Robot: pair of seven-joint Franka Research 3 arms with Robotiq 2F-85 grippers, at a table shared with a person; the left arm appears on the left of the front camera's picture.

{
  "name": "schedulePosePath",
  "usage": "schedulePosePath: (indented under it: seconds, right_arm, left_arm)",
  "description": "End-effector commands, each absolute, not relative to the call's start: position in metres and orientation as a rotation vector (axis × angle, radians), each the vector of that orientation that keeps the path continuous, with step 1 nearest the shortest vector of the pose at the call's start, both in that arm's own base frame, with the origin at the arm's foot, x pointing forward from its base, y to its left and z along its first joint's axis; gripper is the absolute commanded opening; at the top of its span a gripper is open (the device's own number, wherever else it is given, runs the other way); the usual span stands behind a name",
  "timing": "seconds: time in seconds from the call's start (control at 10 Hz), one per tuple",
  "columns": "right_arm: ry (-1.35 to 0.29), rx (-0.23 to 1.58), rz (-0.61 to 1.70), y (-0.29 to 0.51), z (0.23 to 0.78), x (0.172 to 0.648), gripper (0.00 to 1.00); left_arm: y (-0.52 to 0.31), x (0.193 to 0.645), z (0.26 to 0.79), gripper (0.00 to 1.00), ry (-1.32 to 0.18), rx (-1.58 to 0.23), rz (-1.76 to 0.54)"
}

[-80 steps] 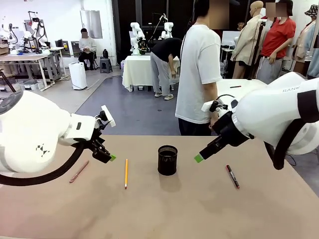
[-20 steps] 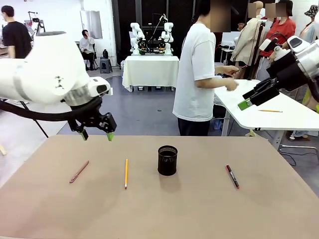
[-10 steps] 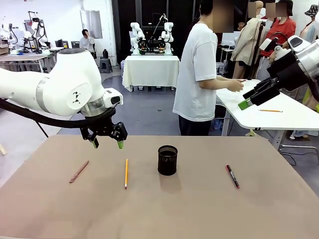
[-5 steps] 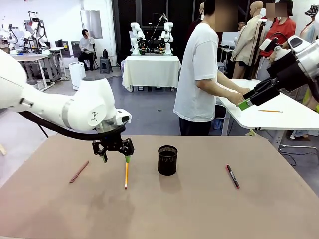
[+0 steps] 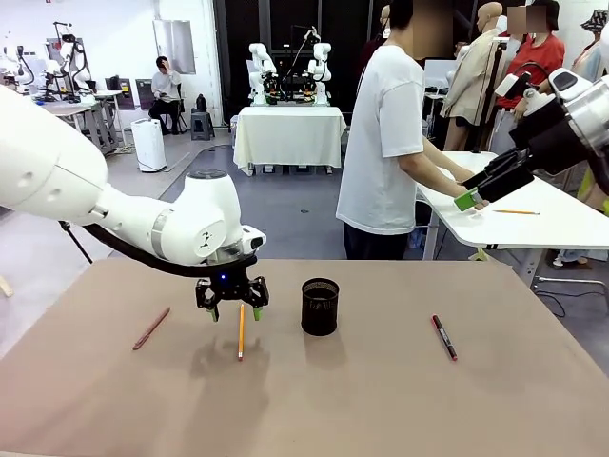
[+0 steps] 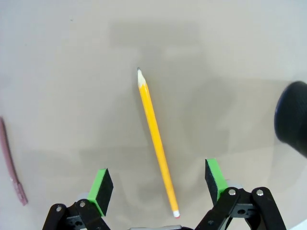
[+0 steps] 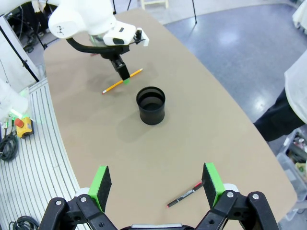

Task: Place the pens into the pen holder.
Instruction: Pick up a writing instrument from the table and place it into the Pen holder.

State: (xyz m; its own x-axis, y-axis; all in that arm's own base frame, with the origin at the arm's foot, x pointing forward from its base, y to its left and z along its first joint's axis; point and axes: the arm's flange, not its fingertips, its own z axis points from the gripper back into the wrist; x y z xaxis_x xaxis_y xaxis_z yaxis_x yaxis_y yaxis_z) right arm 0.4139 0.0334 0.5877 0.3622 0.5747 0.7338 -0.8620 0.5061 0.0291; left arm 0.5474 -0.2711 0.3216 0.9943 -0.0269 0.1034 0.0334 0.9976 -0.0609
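Hovering L tool, spread wide, over pencil, left of pen holder. Nxt: lowering to tabletop, pinching shaft. Holding R tool spread, far right.

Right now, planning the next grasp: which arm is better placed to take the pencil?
Left. The left gripper, open, hangs just over the pencil, jaws astride its middle. The right gripper is raised high off to the side, far from the pencil.

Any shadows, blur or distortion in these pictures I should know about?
Front view: the left gripper throws a soft shadow on the table around the pencil. Left wrist view: pencil sharp, holder a blurred dark blob at the edge. Right wrist view: wide-angle bends the table edge.
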Motion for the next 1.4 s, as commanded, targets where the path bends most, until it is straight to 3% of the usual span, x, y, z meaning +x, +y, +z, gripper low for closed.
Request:
schedulePosePath:
  seconds: [0.0,0.4,0.9,1.3]
  right_arm:
    - [-0.745,0.468,0.973,0.033,0.588,0.415,1.00]
    - [-0.745,0.468,0.973,0.033,0.588,0.415,1.00]
    - [-0.745,0.468,0.973,0.033,0.588,0.415,1.00]
    - [-0.745,0.468,0.973,0.033,0.588,0.415,1.00]
  left_arm:
    - [-0.278,0.560,0.315,1.00,-0.120,-0.060,0.034]
    - [-0.277,0.572,0.303,1.00,-0.144,-0.054,0.059]
    - [-0.275,0.572,0.301,0.01,-0.149,-0.025,0.074]
    - [-0.275,0.570,0.301,0.00,-0.126,0.010,0.078]
